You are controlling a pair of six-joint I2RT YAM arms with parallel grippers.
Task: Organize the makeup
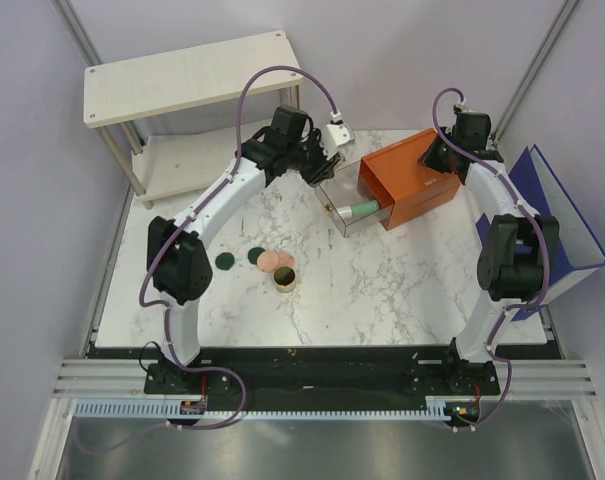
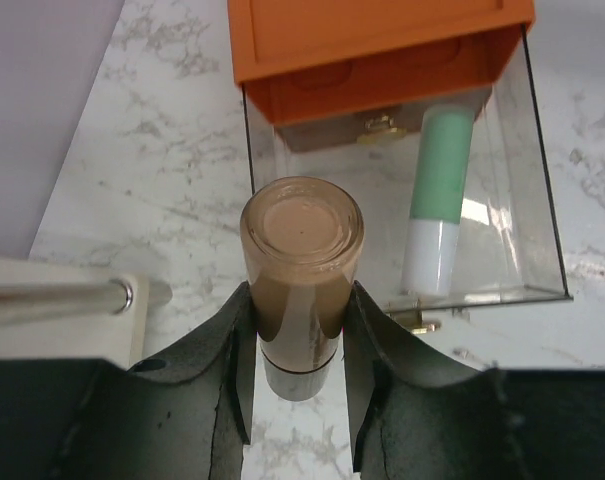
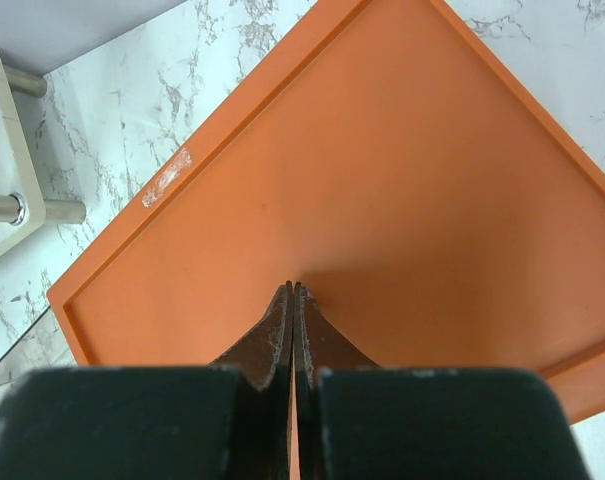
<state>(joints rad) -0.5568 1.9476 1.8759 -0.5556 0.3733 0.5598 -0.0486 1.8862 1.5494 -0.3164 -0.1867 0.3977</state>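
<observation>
My left gripper [image 2: 300, 330] is shut on the tan tube [image 2: 302, 260] and holds it above the far left corner of the clear drawer [image 2: 542, 240], which is pulled out of the orange box [image 2: 372, 40]. The mint-green tube [image 2: 440, 190] lies in the drawer, also seen from above [image 1: 362, 209]. My right gripper [image 3: 294, 292] is shut and empty, its tips pressed on the top of the orange box [image 3: 382, 190]. Two dark green discs [image 1: 223, 262] [image 1: 255, 256], two peach-pink discs [image 1: 276, 261] and the gold-rimmed jar [image 1: 285, 278] lie on the marble table [image 1: 382, 290].
A white two-level shelf [image 1: 182, 80] stands at the back left, its leg close to my left gripper [image 2: 62, 295]. A blue folder-like holder [image 1: 567, 230] stands at the right edge. Purple walls close in both sides.
</observation>
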